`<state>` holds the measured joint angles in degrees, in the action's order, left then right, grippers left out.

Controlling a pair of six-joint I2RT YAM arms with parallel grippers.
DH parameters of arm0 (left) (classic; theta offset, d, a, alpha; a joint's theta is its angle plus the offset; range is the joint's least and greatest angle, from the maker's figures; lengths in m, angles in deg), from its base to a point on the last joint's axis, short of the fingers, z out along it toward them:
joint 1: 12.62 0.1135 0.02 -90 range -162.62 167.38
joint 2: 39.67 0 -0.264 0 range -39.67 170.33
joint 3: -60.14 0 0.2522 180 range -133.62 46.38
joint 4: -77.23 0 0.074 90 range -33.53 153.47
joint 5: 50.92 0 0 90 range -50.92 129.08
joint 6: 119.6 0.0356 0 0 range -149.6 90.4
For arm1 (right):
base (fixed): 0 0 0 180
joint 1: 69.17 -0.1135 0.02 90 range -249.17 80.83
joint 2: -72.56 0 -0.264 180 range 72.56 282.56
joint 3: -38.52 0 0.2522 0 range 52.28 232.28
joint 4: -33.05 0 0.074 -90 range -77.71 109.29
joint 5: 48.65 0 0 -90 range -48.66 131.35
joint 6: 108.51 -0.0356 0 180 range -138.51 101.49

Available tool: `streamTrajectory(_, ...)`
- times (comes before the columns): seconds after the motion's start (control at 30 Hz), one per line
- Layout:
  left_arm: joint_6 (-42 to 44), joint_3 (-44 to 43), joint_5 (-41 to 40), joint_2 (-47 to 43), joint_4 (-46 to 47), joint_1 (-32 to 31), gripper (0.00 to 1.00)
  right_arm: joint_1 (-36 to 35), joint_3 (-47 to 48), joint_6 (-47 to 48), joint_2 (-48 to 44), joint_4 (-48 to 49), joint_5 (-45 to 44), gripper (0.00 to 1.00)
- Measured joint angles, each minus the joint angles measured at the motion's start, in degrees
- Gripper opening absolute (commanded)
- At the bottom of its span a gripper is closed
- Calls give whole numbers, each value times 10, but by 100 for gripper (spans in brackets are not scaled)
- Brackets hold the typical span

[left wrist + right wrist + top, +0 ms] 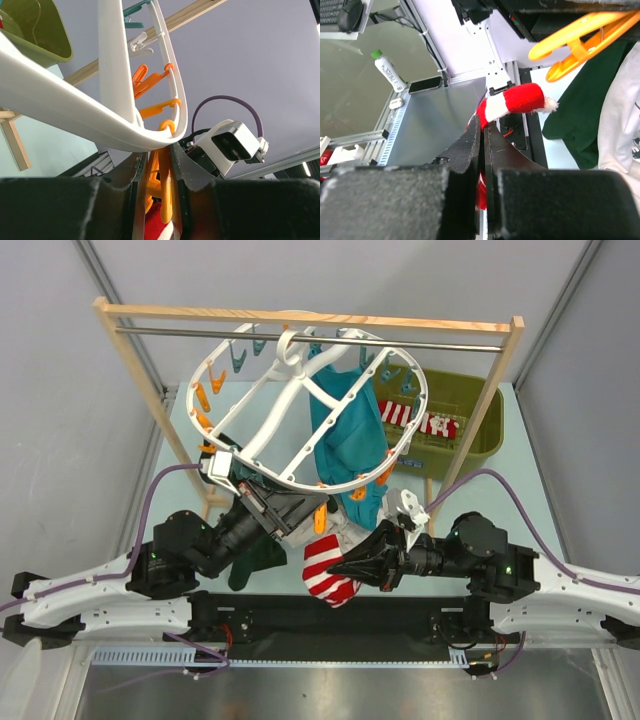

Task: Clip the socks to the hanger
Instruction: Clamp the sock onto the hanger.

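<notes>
Near the middle of the desk's near edge, both arms are meeting under the hanger (75, 115), so I'd say we're mid-step on clipping one sock. The left tool (158, 152) is squeezing an orange clip (162, 195) at the lowest part of the rim. Its fingers are sitting tight against both sides of the clip, with barely any gap beyond the clip itself. Can't tell from these views whether the clip's mouth is actually gaping yet.

The right tool (482, 131) is pinching a red-and-white striped sock (517, 100) with its jaws pressed nearly together on the fabric. One end is poking out past the tips toward the clip, and the rest is dangling below. From above, that sock is hanging just over the near edge, close to the clip but not in it.

Next move, my guess: the right arm is going to need to lift the loose end up into the clip's mouth while the left one is holding it open, then the left lets go. Pretty fiddly, since the frame is hanging tilted from the wooden rack (140, 390) and looks free to swing.

More striped socks (425, 422) are waiting in the olive bin (480, 435) toward the far right corner. A teal garment (350, 430) is hanging through the frame.
</notes>
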<state>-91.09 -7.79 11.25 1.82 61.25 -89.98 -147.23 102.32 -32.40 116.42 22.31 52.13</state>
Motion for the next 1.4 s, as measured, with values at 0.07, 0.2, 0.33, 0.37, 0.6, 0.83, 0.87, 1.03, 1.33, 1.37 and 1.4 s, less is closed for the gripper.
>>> streamTrajectory(0.07,0,0,0,1,0,0,0,0,-1,0,1,8,-3,0)
streamTrajectory(0.2,0,0,0,2,2,0,0,0,-12,-6,0,31,-16,0)
streamTrajectory(0.33,0,0,1,4,4,0,0,0,-21,-9,-2,38,-26,0)
streamTrajectory(0.37,0,0,1,4,4,0,0,0,-22,-9,-2,39,-29,0)
streamTrajectory(0.6,0,0,1,5,4,0,0,0,-23,-9,-3,46,-39,0)
streamTrajectory(0.83,0,0,1,5,4,0,0,0,-23,-9,-4,35,-22,0)
streamTrajectory(0.87,0,0,1,5,4,0,0,-1,-23,-9,-5,30,-19,0)
streamTrajectory(1.03,0,0,1,5,4,0,0,-1,-23,-8,-23,11,-14,0)
streamTrajectory(1.33,0,0,1,8,4,0,0,-1,-14,-3,-4,19,-13,0)
streamTrajectory(1.37,0,0,1,9,4,0,0,-1,-14,-2,-2,19,-13,0)
streamTrajectory(1.4,0,0,1,9,4,0,0,-1,-14,0,0,20,-13,0)
